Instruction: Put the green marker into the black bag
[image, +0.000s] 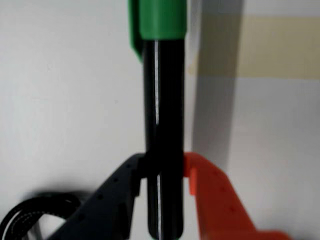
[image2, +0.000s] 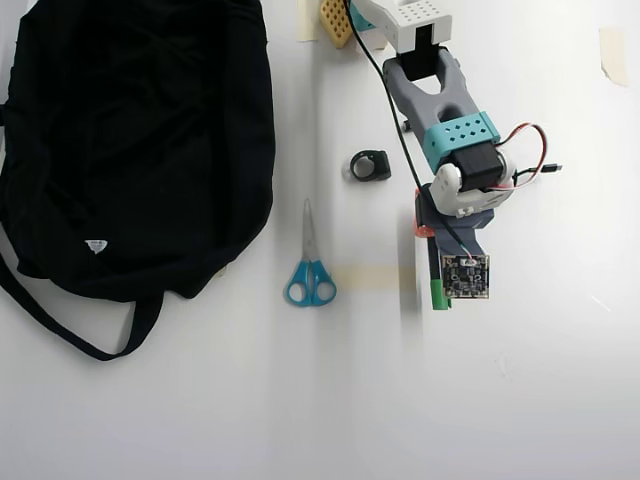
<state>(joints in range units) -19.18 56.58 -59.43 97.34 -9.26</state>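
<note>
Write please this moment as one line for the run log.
pincer: shut on green marker | marker: held, right of scissors in overhead view | black bag: far left, marker not yet inside

We are looking down on a white desk (evenly lit, soft shadows), with pale tape strips sticking to it.

The arm has a white perforated base block, a grey forked link, a teal bracket dotted with holes, and a black-and-white motor with red and black wires. A small circuit-board camera rides the wrist. The end effector has one dark-grey finger and one orange finger
</note>
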